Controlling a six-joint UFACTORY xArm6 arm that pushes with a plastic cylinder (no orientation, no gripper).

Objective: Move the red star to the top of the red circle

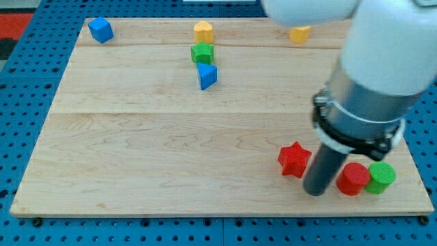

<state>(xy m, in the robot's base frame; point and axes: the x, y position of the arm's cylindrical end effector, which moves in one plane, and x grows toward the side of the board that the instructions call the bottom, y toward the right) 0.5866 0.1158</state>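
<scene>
The red star (pixel 294 159) lies near the view's bottom right on the wooden board (pixel 150 137). The red circle (pixel 353 178) lies to its right and slightly lower, touching a green circle (pixel 381 177). My tip (pixel 315 191) rests on the board between the red star and the red circle, just right of and below the star. The rod's dark shaft and the arm's big body hide the board above the two circles.
A blue cube (pixel 100 29) sits at the top left. A yellow block (pixel 203 31), a green star (pixel 202 52) and a blue triangle (pixel 207 76) stand in a column at top centre. Another yellow block (pixel 299 34) sits at the top right.
</scene>
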